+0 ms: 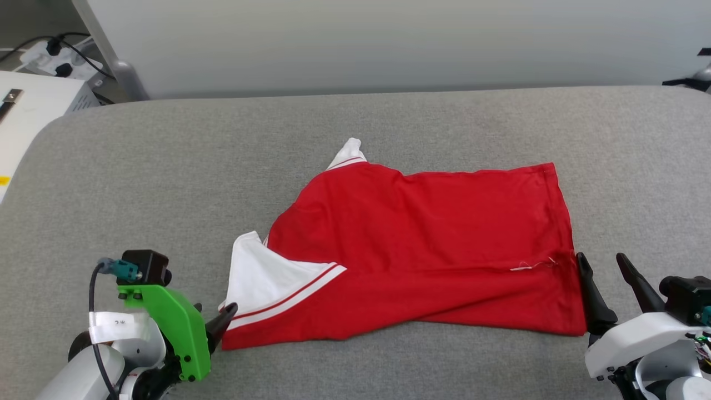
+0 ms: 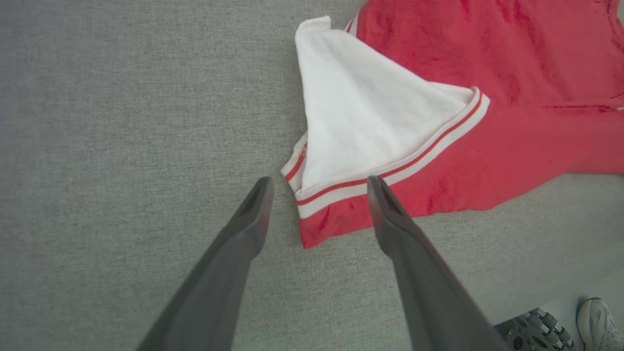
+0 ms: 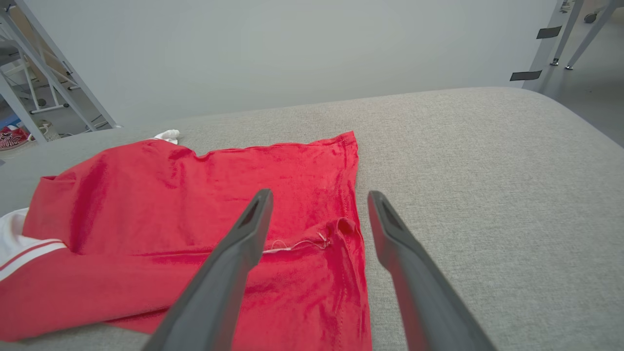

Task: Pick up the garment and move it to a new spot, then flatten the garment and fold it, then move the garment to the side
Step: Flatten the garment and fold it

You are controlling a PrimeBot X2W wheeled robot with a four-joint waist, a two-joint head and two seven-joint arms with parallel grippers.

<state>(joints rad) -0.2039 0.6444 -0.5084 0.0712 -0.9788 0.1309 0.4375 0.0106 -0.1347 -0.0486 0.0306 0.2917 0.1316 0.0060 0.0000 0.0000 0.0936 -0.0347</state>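
Note:
The garment, a red T-shirt with white sleeves and striped trim, lies back up on the grey cushioned table, its near long edge turned up over the body. One white sleeve rests folded across its left end, and a second sleeve tip pokes out at the far side. My left gripper is open, its fingers straddling the shirt's near left corner just above the cloth. At the shirt's right hem corner my right gripper is open too, holding nothing.
The grey padded table has bare room left, right and beyond the shirt. A pale wall runs behind it. A white cabinet with cables sits at the far left. A person's shoe shows on the floor below the table's near edge.

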